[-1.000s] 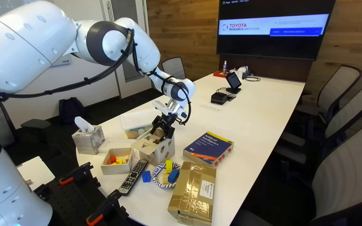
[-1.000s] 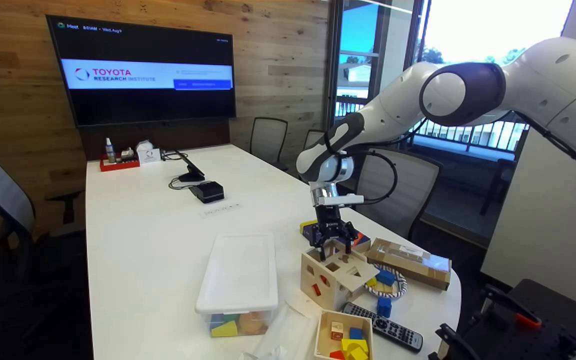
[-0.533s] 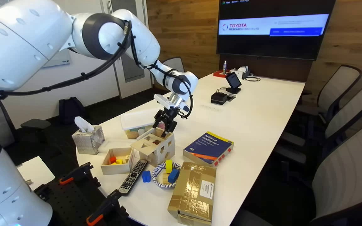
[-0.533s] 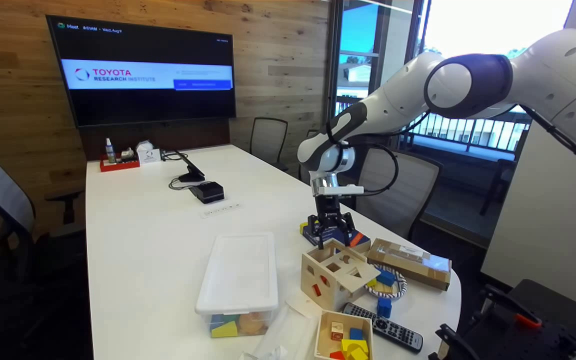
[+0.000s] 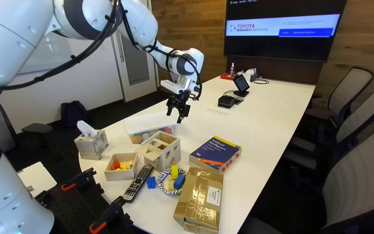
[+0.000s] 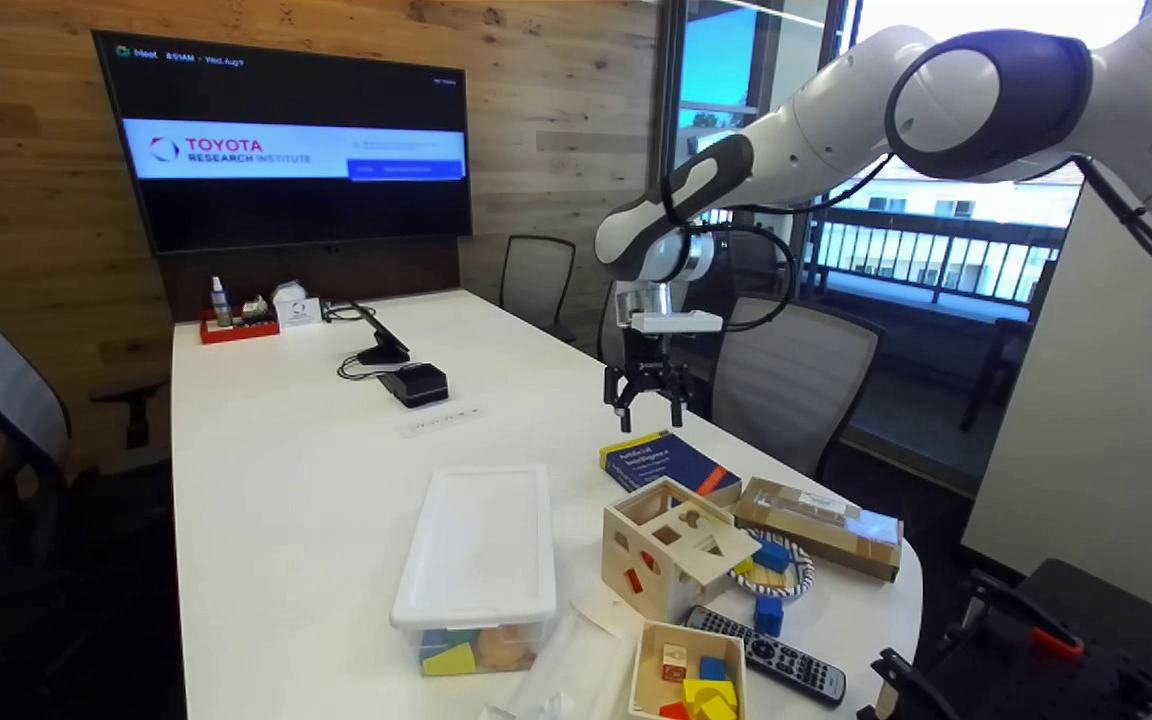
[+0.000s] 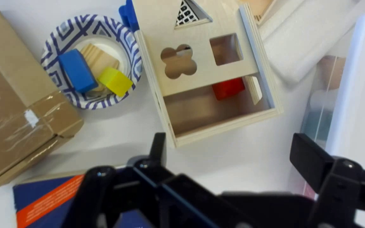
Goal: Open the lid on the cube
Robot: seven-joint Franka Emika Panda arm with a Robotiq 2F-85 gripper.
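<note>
The wooden cube [image 5: 178, 156] stands on the table in both exterior views [image 6: 658, 592]. Its thin lid [image 5: 155, 154] is slid partway off, overhanging the side nearest the robot base [image 6: 690, 546]. The wrist view shows the lid [image 7: 202, 44] with triangle, clover and square holes. It leaves a wide gap at the cube's far rim [image 7: 227, 127], with a red block [image 7: 228, 88] inside. My gripper [image 5: 174, 117] is open and empty, raised above and beyond the cube, touching nothing [image 6: 651, 423]. In the wrist view its fingers [image 7: 230, 142] are wide apart.
A patterned bowl of blocks [image 7: 131, 41], a brown box [image 5: 200, 191] and a book [image 5: 214, 152] lie beside the cube. A lidded plastic bin [image 6: 476, 540] stands on the opposite side. A block tray [image 5: 120, 175], remote [image 5: 137, 183] and tissue box [image 5: 91, 146] are nearer the base.
My gripper has risen up out of the cube's opening and moved away from the base, staying open. The lid and cube have not visibly moved.
</note>
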